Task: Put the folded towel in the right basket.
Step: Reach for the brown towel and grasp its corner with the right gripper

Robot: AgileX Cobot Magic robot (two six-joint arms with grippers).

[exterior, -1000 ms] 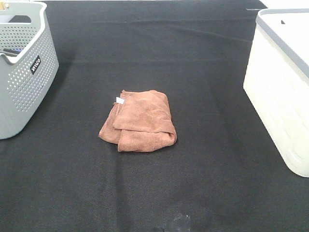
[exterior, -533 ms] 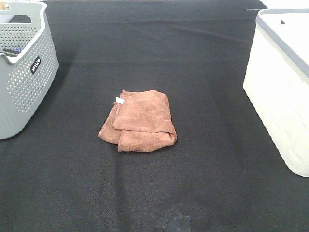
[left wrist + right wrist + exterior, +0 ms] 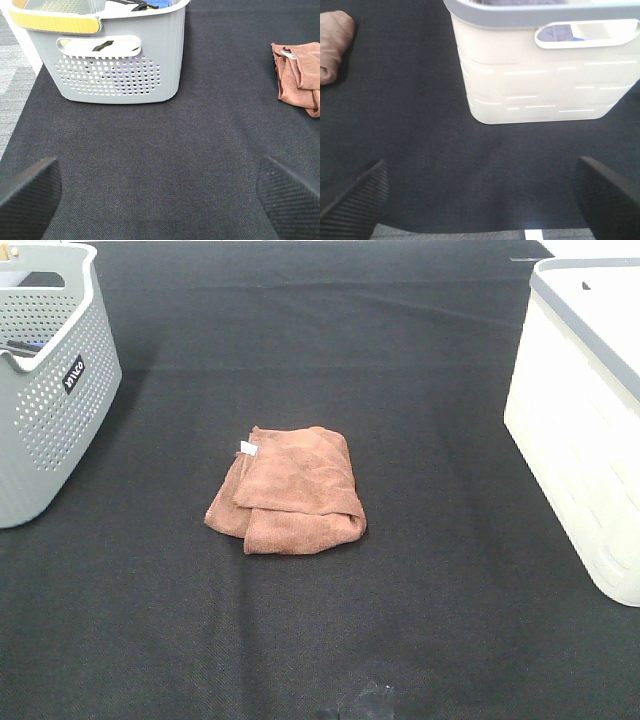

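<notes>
The folded brown towel (image 3: 290, 489) lies on the black table mat near the middle, with a small white tag at its far left corner. It also shows in the left wrist view (image 3: 299, 77) and in the right wrist view (image 3: 334, 45). The right basket (image 3: 585, 420) is white with a grey rim and stands at the right edge; it also shows in the right wrist view (image 3: 545, 65). My left gripper (image 3: 157, 197) is open and empty, well back from the towel. My right gripper (image 3: 480, 197) is open and empty, in front of the white basket. Neither arm shows in the exterior view.
A grey perforated basket (image 3: 50, 380) stands at the far left, with items inside; it also shows in the left wrist view (image 3: 115, 55). The black mat (image 3: 330, 640) covers the table between the baskets.
</notes>
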